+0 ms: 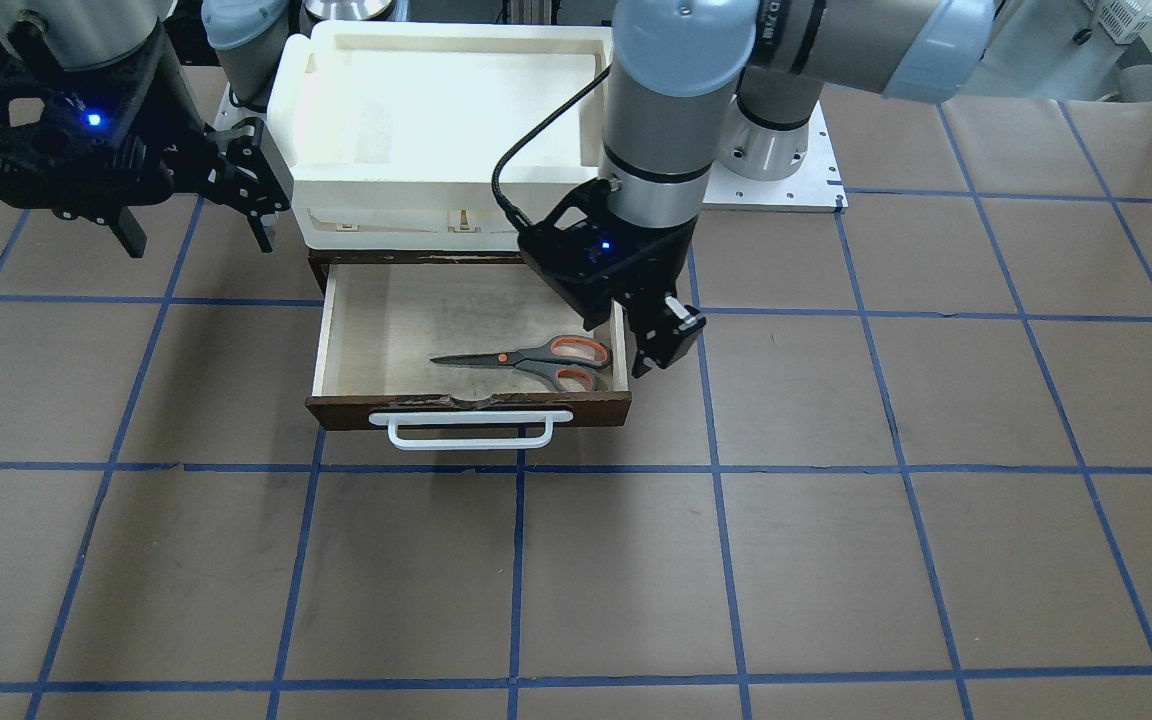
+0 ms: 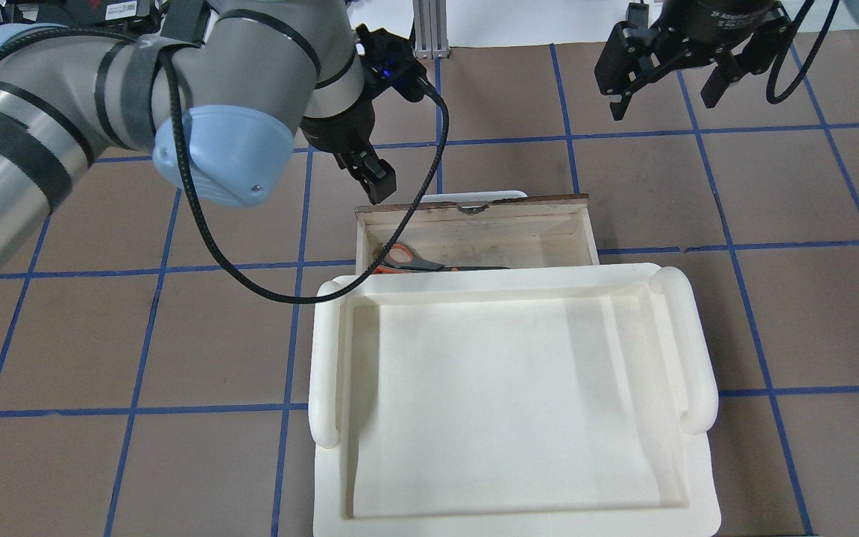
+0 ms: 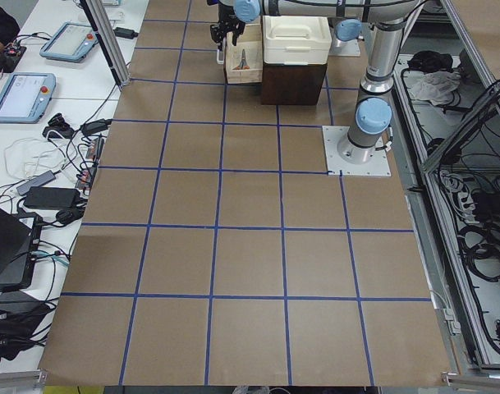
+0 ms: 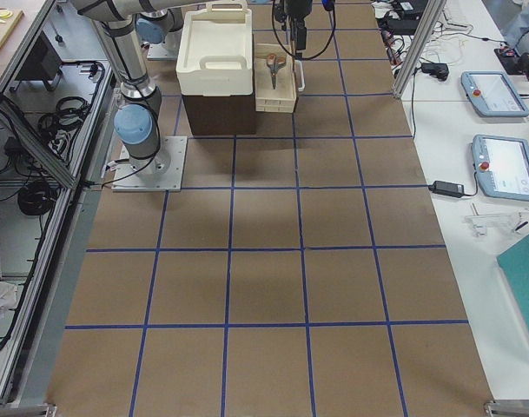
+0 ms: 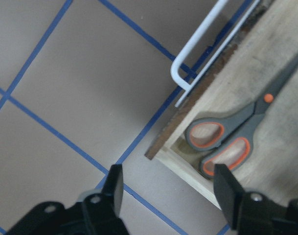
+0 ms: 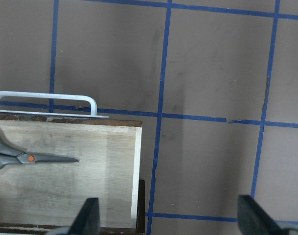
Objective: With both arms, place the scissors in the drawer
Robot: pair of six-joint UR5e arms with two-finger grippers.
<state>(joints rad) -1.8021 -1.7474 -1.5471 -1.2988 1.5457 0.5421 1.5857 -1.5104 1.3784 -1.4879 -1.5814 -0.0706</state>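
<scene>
**Placement step: scissors in, left tool released**

The scissors (image 1: 536, 360) are lying flat on the floor of the open drawer (image 1: 321, 345). Their handles are sitting in the front corner on my left side, and the blades are pointing across toward my right. I am judging the placing step as done.

- Left tool (image 1: 664, 340): I am holding it wide open and empty. It is hanging just beside the drawer's side wall, near the handles but apart from them. In the left wrist view the handles are showing just beyond one fingertip (image 5: 224, 188).
- Right tool (image 2: 664, 97): I am holding it open and empty too, well apart from the scissors, off the drawer's other side.

Next move, as I am reading it: I should be lifting the left tool clear without catching the side wall. If the drawer is to be shut, that is calling for a straight push on its front or its white handle (image 1: 471, 428).
</scene>
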